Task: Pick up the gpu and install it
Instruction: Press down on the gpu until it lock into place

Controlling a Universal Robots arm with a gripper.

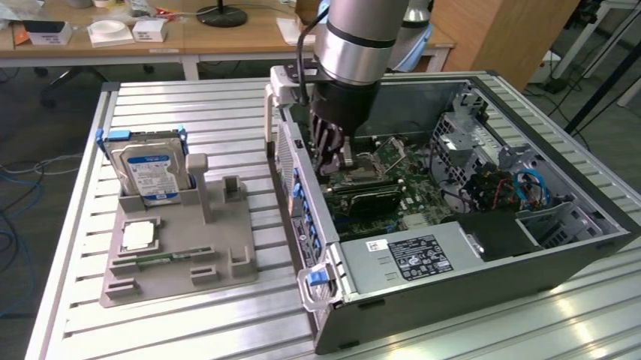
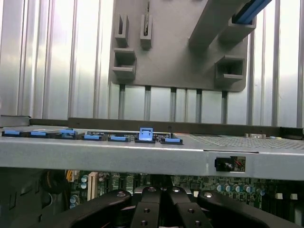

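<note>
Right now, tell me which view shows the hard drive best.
The exterior view: the hard drive stands upright in the grey holder, blue label facing the camera. The wrist view catches just a blue strip at the holder's corner, possibly the drive's rail.

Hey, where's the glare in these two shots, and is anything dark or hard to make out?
Exterior view: bright reflections on the slatted metal table near the computer case. Wrist view: strong glare washes the table slats beside the grey holder tray; the motherboard under the case edge sits in shadow.

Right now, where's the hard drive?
In the exterior view the hard drive stands upright in the grey holder tray on the slatted table, to that view's left of the open computer case.
</note>
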